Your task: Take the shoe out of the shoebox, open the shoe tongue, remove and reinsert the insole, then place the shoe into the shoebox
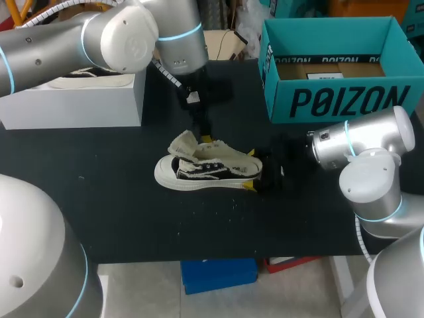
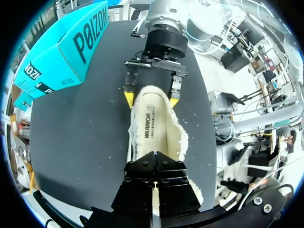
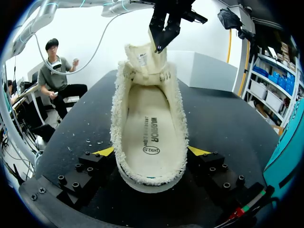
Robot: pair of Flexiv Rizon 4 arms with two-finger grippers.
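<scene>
My right claw (image 3: 152, 153) clamps the heel of the shoe (image 3: 116, 118), which rests on the counter (image 1: 99, 199) with its insole (image 3: 149, 130) inside. Ahead, at the shoe's far end, my left claw (image 3: 159, 45) pinches the raised tongue (image 3: 141, 59). Beyond, well apart, stands the open teal shoebox (image 1: 338, 99).
</scene>
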